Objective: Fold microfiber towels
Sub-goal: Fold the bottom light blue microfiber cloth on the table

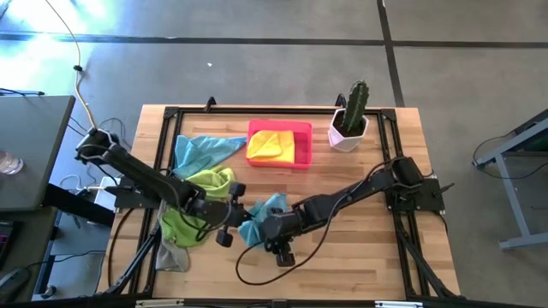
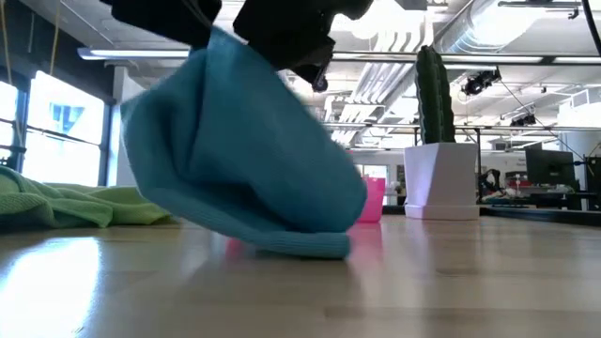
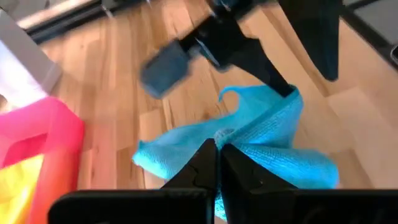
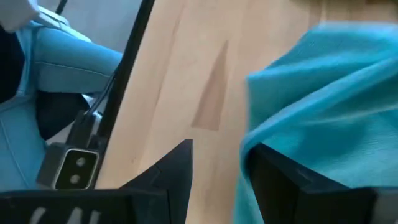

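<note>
Low view: the crumpled light blue microfiber towel (image 2: 239, 160) hangs from my left gripper, its lower fold resting on the light wooden table (image 2: 376, 291), upper part lifted and bunched.

Left gripper (image 3: 217, 155): fingers pressed together, pinching an edge of the blue towel near the middle of the table's front half. Right gripper (image 4: 217, 168): fingers partly spread with a gap between them; blue towel drapes against one finger (image 4: 280, 177). I don't read that as a hold on the cloth, since the fingers aren't closed on it.

High view: both grippers meet at the blue towel (image 1: 261, 216), left arm coming in from the left, right arm from the right.

Further left, the lime green microfiber towels (image 1: 201, 205) lie heaped under my left arm, with a grey cloth (image 1: 171, 257) at the table's front-left edge. Behind them, a second light blue towel (image 1: 201, 152) lies spread flat.

Far side: the pink rectangular plastic tray (image 1: 301, 154) holds a folded yellow towel (image 1: 268, 145). Beside it, a green cactus in a white pot (image 1: 351, 120).
</note>
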`<state>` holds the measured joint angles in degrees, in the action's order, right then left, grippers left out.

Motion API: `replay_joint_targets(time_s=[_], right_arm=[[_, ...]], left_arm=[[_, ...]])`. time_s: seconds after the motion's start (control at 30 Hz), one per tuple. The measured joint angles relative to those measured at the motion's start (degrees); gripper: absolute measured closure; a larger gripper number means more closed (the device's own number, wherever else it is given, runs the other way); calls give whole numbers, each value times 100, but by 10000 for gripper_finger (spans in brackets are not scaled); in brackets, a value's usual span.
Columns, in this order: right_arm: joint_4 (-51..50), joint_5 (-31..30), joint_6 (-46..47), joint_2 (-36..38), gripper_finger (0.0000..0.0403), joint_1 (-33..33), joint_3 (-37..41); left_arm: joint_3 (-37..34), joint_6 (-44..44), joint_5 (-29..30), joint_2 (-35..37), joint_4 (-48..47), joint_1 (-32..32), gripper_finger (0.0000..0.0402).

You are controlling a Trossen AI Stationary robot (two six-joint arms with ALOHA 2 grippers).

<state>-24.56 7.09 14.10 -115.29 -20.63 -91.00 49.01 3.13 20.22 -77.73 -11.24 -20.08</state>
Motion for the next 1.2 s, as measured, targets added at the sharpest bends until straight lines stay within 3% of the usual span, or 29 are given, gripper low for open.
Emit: replay_joint_targets(time_s=[0.23, 0.5, 0.8, 1.0, 1.2], right_arm=[[-196, -1145, 345, -1, 263, -232, 0], [-308, -1571, 662, -29, 263, -416, 0], [-676, -1596, 1108, -297, 266, -540, 0], [-1043, -1590, 1306, -432, 301, -565, 0], [-1053, -1589, 1426, -432, 364, -593, 0]], left_arm=[[-5, -100, 14, 397, -76, -115, 401], [-10, -146, 140, 559, -137, -220, 401], [-7, -149, 211, 559, -142, -255, 401], [-9, -151, 284, 557, -163, -256, 401], [-9, -315, 297, 557, -368, -257, 401]])
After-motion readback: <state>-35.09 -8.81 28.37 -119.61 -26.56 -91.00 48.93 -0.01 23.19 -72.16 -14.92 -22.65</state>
